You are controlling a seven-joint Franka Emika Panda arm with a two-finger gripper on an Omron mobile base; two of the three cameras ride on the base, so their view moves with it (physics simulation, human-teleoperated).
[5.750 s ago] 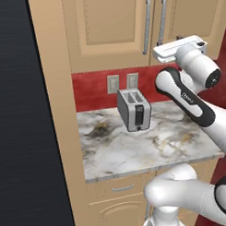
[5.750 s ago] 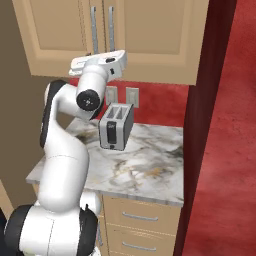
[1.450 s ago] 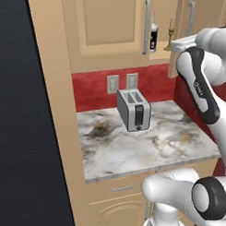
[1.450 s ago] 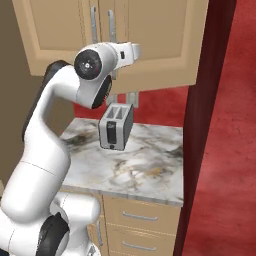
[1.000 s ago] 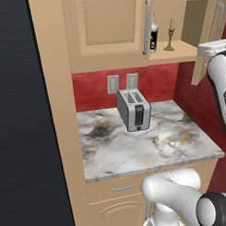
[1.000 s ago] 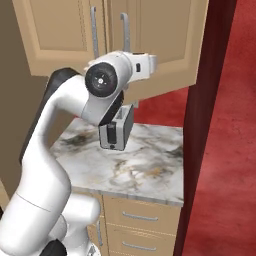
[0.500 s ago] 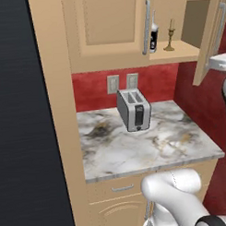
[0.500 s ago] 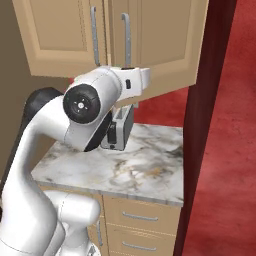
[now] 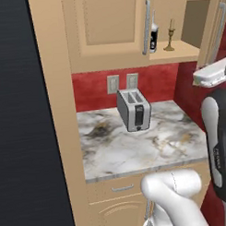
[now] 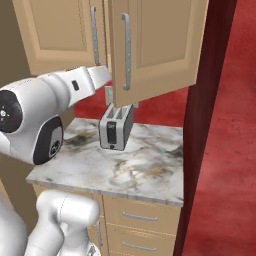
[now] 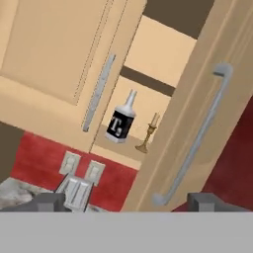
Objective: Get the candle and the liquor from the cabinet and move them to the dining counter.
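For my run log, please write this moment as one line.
cabinet: right door open | liquor, candle: on shelf | gripper: open, holds nothing

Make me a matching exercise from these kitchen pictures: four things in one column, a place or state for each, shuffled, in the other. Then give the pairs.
Things:
1. liquor
2. candle
3. toaster
4. cabinet door

Places or states:
A. on the marble worktop, below the wall outlets
B. swung open, bar handle facing out
C. on the cabinet shelf, next to the closed door's handle
D. on the cabinet shelf, between the bottle and the open door

Pairs: 1-C, 2-D, 3-A, 4-B
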